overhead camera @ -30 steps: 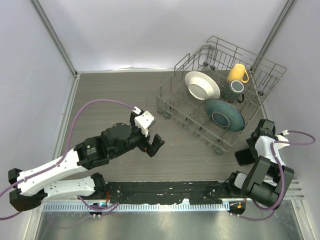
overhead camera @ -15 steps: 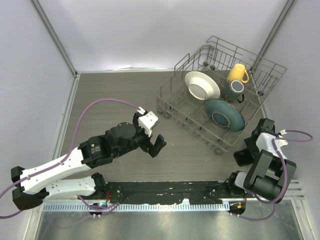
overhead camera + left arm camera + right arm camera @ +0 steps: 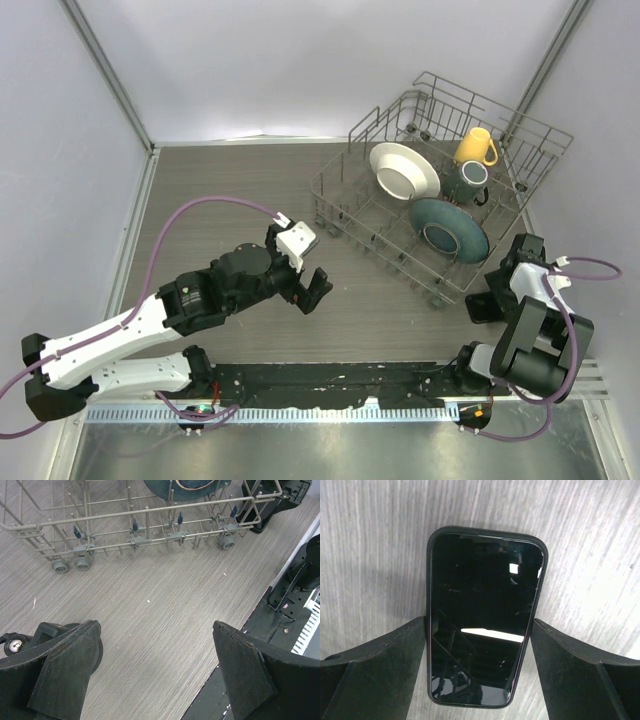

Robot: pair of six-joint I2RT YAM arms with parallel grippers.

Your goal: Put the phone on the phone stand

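Phone point(image 3: 482, 615) lies flat just off the dish rack's point(image 3: 375, 250) near right corner, straddled by the right gripper point(image 3: 479, 627), jaws open and seemingly touching its long edges; with grip unconfirmed, the thin slab could pivot or slip out on lifting.

The grey wood-grain table point(image 3: 230, 190) bears a wire dish rack point(image 3: 385, 240) and the phone point(image 3: 480, 620).

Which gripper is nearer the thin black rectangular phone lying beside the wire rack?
Right. The right gripper straddles the black phone, with a finger against each long edge. The left gripper hangs open, well away to the left in the top view.
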